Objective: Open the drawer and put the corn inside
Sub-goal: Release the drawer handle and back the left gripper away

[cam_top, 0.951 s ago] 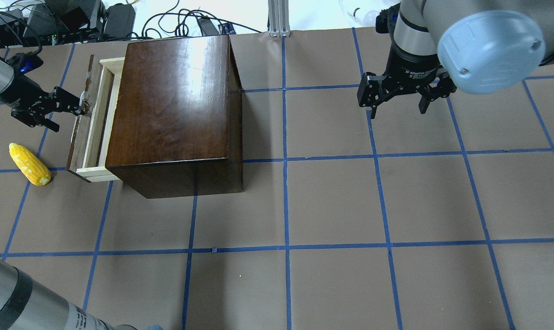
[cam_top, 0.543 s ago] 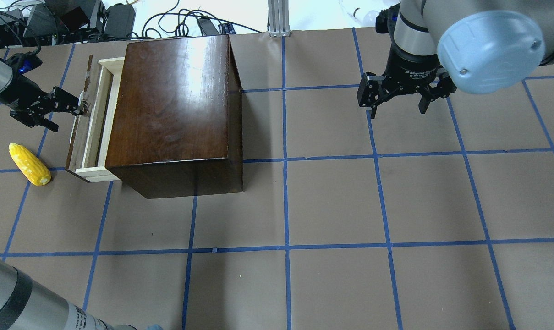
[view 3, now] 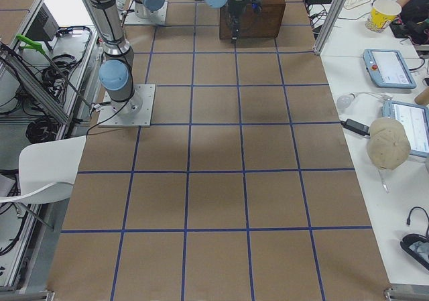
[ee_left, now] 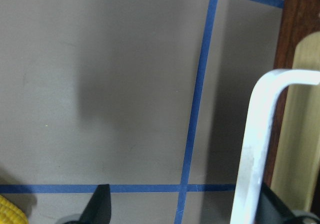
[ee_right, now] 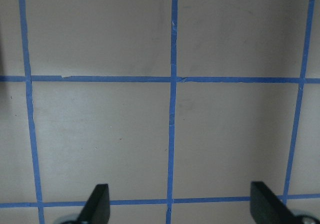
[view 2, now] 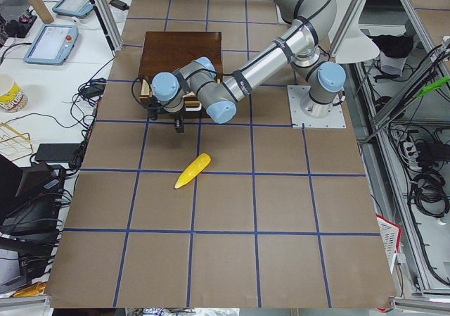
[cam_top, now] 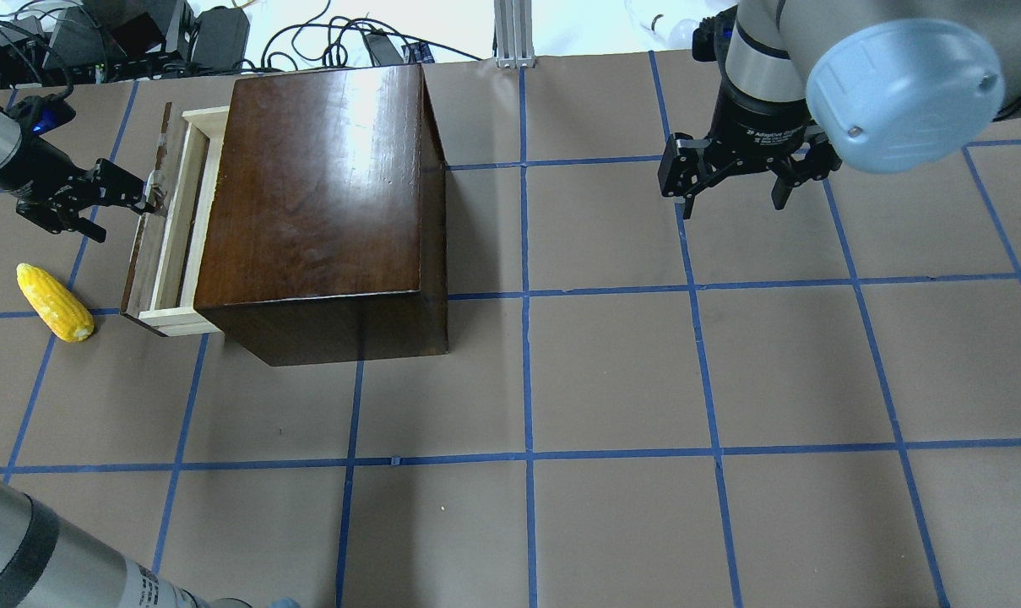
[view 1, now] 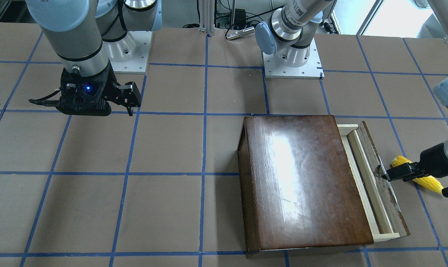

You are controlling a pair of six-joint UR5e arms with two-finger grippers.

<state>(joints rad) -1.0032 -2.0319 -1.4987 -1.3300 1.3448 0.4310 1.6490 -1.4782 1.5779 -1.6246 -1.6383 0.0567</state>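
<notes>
The glossy dark-brown box (cam_top: 316, 194) stands at the table's far left. Its drawer (cam_top: 168, 228) of pale wood with a worn dark front panel (cam_top: 141, 253) is partly out to the left. My left gripper (cam_top: 126, 218) is open. One finger (ee_left: 272, 206) is hooked behind the white metal handle (ee_left: 255, 149) on the front panel, the other finger (ee_left: 100, 206) is apart from it. The yellow corn (cam_top: 54, 302) lies on the table left of the drawer, near that gripper; it also shows in the left-side view (view 2: 193, 171). My right gripper (cam_top: 730, 198) is open and empty above bare table.
The table is covered in brown paper with a blue tape grid (cam_top: 527, 295). Cables and equipment (cam_top: 138, 34) lie beyond the far edge. The two arm bases (view 1: 292, 59) are bolted at the robot's side of the table.
My left gripper has hardly moved, and the drawer is out about as far as before. The corn and the right arm have not moved.
</notes>
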